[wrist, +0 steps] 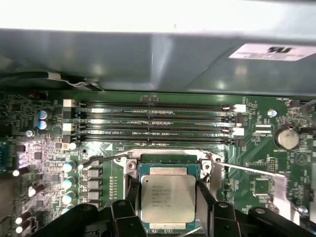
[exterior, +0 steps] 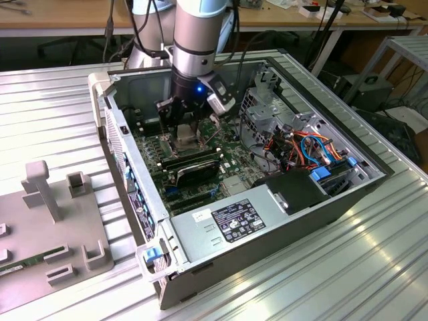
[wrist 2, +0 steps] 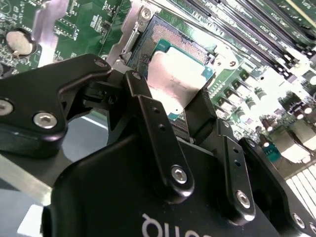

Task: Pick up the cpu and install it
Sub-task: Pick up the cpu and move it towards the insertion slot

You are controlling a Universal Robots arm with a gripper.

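Silver-topped chip gripped over its socket: pick-up looks done, and I judge the install step in hand.

Inside the open dark metal computer case, the grey robot arm reaches down to the green motherboard, right above its dark square socket with a metal frame. The black jaws are narrowed to chip width, clamping the small square silver-topped cpu by two opposite edges directly over that socket. I cannot tell whether it touches. Seating calls for keeping the chip level and square to the socket.

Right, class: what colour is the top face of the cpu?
Dull silver-grey metal; the cpu shows best in the first wrist view.
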